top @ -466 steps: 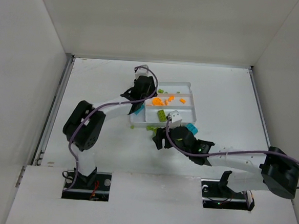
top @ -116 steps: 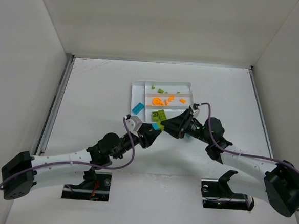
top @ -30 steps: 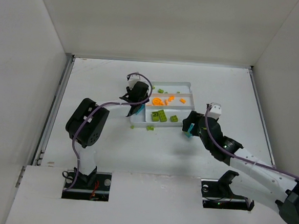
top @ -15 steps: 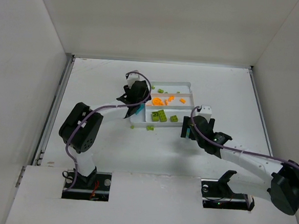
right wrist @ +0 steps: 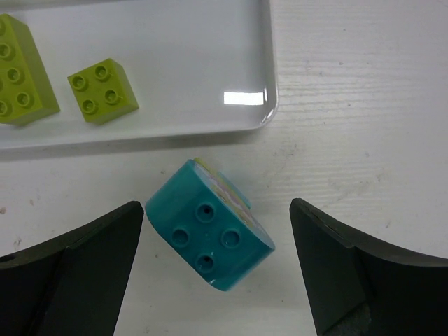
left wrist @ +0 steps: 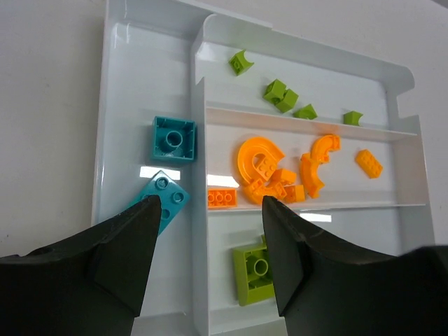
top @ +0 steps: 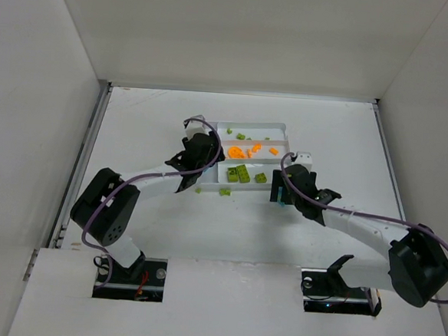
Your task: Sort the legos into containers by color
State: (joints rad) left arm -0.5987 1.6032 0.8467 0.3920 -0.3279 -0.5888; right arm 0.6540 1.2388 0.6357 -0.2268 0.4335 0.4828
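Observation:
The white tray (top: 282,127) holds sorted legos. In the left wrist view its left compartment (left wrist: 119,105) has two teal bricks (left wrist: 173,138), the middle one several orange pieces (left wrist: 257,162), the far one small lime pieces (left wrist: 280,94), and the near one a lime brick (left wrist: 255,269). My left gripper (left wrist: 210,245) is open and empty above the tray's near left end (top: 199,166). My right gripper (right wrist: 217,262) is open, its fingers either side of a teal brick (right wrist: 210,234) lying on the table just off the tray's corner (right wrist: 269,105), not touching it.
Three lime bricks (right wrist: 103,89) lie in the tray compartment beside the right gripper (top: 278,191). Small lime pieces (top: 225,191) lie on the table at the tray's near edge. White walls enclose the table on three sides.
My left gripper has drawn back toward the near left end of the tray. My right gripper has swung right and now sits over the teal brick on the table.

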